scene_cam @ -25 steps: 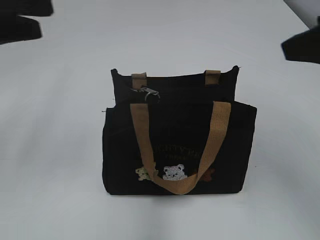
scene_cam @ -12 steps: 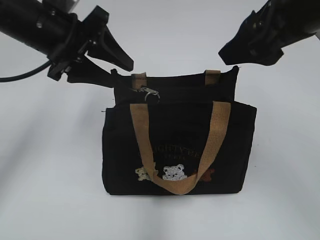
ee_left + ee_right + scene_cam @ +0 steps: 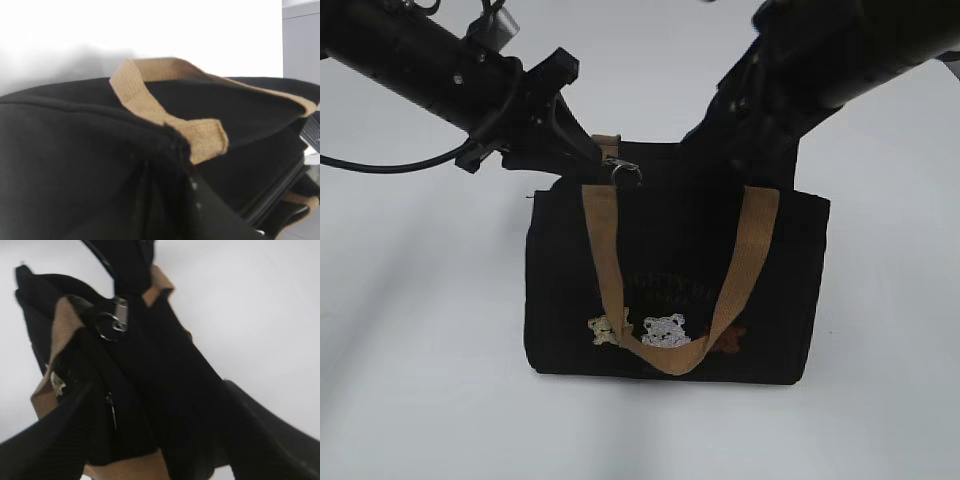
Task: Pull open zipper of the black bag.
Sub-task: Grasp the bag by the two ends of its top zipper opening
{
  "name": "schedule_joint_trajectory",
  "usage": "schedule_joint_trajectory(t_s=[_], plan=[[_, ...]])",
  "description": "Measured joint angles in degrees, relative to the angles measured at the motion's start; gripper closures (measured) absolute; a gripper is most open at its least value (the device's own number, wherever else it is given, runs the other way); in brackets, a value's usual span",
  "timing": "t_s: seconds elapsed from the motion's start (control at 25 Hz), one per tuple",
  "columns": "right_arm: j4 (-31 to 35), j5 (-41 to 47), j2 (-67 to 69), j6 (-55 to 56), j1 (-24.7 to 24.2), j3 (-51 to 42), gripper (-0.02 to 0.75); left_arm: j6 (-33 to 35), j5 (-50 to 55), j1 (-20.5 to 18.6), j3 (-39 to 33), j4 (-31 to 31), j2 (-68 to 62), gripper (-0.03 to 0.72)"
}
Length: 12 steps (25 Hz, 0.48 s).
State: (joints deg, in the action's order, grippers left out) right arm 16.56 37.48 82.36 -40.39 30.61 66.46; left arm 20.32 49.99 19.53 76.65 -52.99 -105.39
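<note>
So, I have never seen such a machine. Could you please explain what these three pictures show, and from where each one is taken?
You see a robot with two black arms, each ending in a gripper with two fingers. One picture looks at the white table from the front. The other two come from small cameras on the arms' wrists, so they look very close and tilted.

On the table stands a small black bag with tan handles and little bears on its front. Its silvery zipper pull sits at the top, near the left end.

The left gripper reaches the bag's top left corner, beside the pull. The right gripper is at the bag's top right part, fingers apart. The right one is holding nothing; I cannot tell whether the left one is holding anything.
</note>
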Motion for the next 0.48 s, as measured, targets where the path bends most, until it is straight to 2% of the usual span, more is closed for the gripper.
schedule_joint_trajectory(t_s=[0.08,0.16,0.36,0.48], plan=[[0.0,-1.3,1.6,-2.3,2.2,0.0,0.182,1.1,0.4,0.1,1.2,0.3,0.0,0.625],[0.0,-3.0,3.2,-3.2,3.8,0.0,0.213,1.4,1.3,0.2,1.9,0.6,0.0,0.672],[0.0,-6.3,6.2,-3.9,4.8,0.0,0.308,1.7,4.0,0.2,2.2,0.9,0.0,0.677],[0.0,-6.8,7.5,-3.9,4.8,0.0,0.34,1.7,4.8,0.2,2.2,0.9,0.1,0.678]])
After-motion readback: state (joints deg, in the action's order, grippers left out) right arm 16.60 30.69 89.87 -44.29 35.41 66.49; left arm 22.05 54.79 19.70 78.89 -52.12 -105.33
